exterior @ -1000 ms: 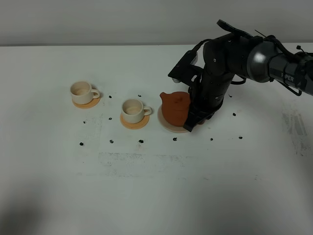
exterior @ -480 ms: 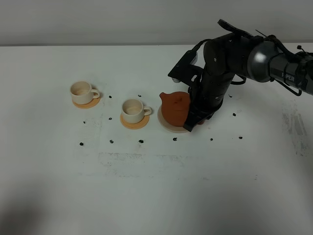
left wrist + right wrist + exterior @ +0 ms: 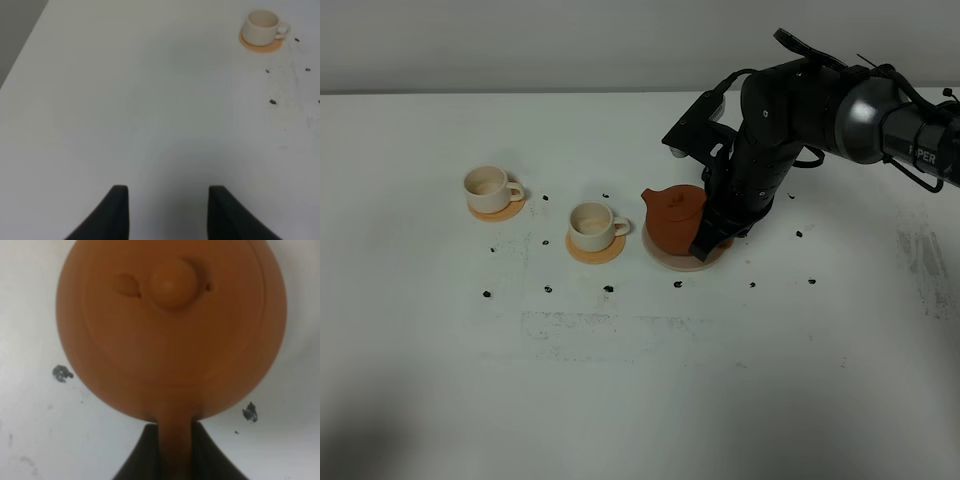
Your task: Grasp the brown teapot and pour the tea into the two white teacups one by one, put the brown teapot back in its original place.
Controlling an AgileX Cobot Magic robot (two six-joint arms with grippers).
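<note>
The teapot [image 3: 675,218] is mid-bench [image 3: 720,380], slightly toward the far edge, over the beige disc [image 3: 665,263]. The right gripper [image 3: 176,435] is clamped on its handle. A cup [image 3: 592,226] stands beside it, and a second cup [image 3: 488,185] stands nearer the left edge. The left gripper [image 3: 167,205] is apart.

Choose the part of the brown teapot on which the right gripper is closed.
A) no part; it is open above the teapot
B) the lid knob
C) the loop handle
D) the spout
C: the right wrist view shows the right gripper with one finger pressed on each side of the loop handle of the brown teapot.
</note>
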